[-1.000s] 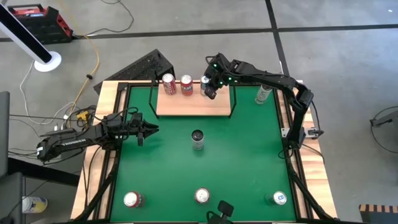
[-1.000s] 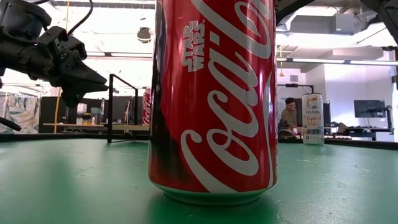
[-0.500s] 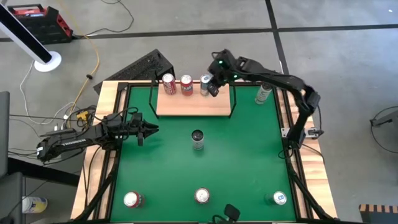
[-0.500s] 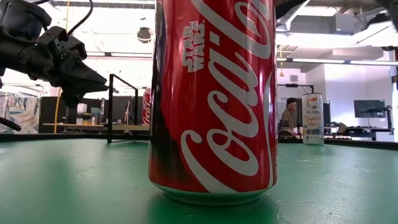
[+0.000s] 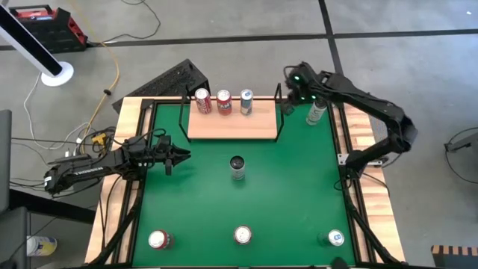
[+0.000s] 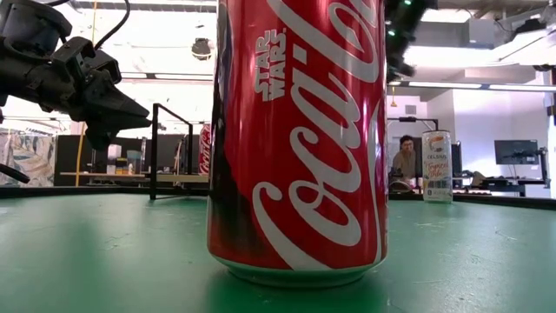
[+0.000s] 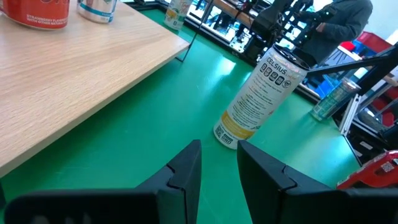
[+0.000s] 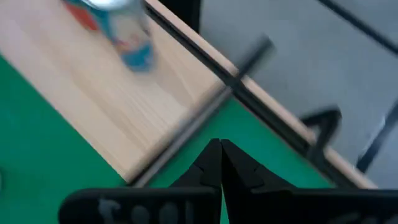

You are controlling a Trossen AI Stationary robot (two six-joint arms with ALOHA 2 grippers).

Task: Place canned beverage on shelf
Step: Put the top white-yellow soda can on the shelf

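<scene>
Right gripper [image 5: 288, 101] has pulled off the shelf [image 5: 233, 127] since a second ago: it was over the silver can [image 5: 246, 101] at the back rail, now it's past the shelf's right rail, near the white can [image 5: 316, 113] on the felt. Silver can stays put, upright, third in the row beside the two red cans [image 5: 213, 101]. Reads as a finished placement and a retreat, not a failed grasp.

Right fingers [image 8: 219, 163] are pressed together, nothing between them. In the right wrist view the silver can [image 8: 127, 31] sits on the board well apart from the tips, with the black rail [image 8: 205, 115] between.

Left gripper [image 5: 177, 156] hasn't moved. It hovers over the left side of the felt, jaws a narrow gap apart, empty. Its wrist view shows the Celsius can [image 7: 258, 99] standing just ahead of the fingers [image 7: 186, 171], not between them. That's the mid-table can [image 5: 237, 167] seen from above.

Three on the shelf, room for more to the right. Four cans are still on the felt besides the Celsius; the white one is closest to the right gripper, likely next pick.
</scene>
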